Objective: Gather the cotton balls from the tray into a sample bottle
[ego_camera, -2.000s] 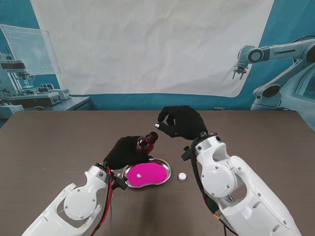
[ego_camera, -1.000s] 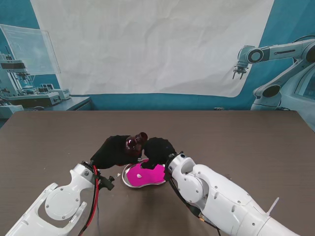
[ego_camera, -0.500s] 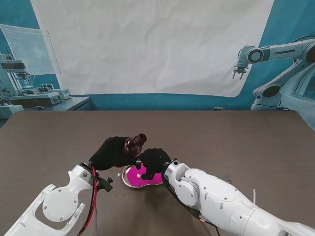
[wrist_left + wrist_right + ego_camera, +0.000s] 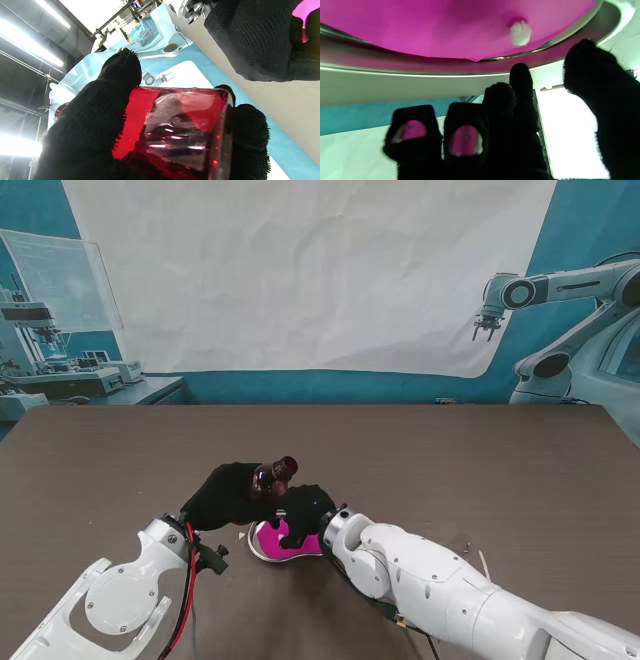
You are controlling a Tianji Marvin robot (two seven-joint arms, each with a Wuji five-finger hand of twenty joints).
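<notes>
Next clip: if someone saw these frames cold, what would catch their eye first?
Probably the bright magenta lining of the shiny metal kidney-shaped tray near the table's front middle, with one small white cotton ball lying on it. Right beside it, the black-gloved left hand holds a translucent red sample bottle tilted over the tray's far edge. The black-gloved right hand reaches down over the tray, its fingers apart near the cotton ball.

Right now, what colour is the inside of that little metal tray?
Bright magenta pink: the tray has a pink lining, clearest in the right wrist view.
</notes>
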